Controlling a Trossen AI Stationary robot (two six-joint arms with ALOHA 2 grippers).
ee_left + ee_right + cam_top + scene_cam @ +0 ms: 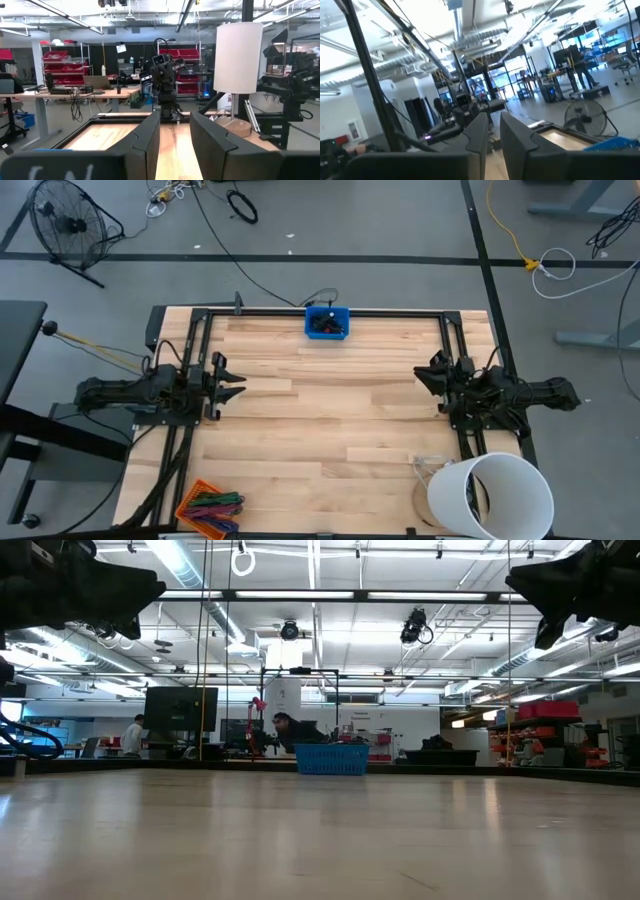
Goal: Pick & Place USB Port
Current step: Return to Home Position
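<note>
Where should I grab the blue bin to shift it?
I'd pinch a side wall of the blue bin at its rim, coming straight down: it stands upright and open-topped, black cables inside, so only the thin walls offer a hold.

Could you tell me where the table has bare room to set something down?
The table is bare between left gripper and right gripper, from the blue bin forward. Crowded near corners: orange bin, white lamp.
</note>
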